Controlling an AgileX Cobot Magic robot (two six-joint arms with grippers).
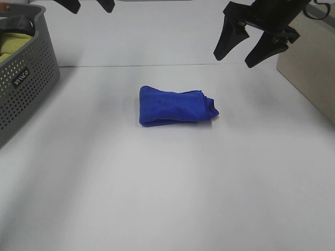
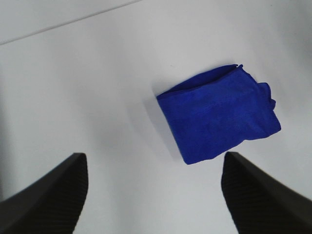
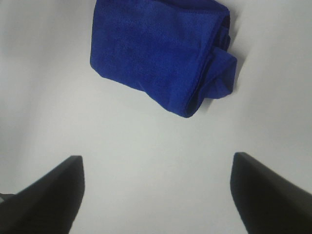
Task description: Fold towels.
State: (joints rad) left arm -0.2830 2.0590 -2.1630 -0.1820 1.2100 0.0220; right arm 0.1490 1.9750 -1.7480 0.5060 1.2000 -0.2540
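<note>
A royal blue towel [image 1: 175,106] lies folded into a small thick bundle in the middle of the white table. It also shows in the left wrist view [image 2: 219,116] and in the right wrist view [image 3: 163,51]. No white tag shows. My left gripper [image 1: 89,4] is high at the back left, open and empty; only its fingertips show at the top edge. My right gripper [image 1: 250,49] hangs open and empty above the back right of the table, well clear of the towel. In both wrist views the jaws stand wide apart with nothing between them.
A grey perforated basket [image 1: 26,78] stands at the left edge and holds a yellow-green cloth [image 1: 11,44]. A beige box [image 1: 311,68] stands at the right edge. The white table [image 1: 167,198] extends toward the front.
</note>
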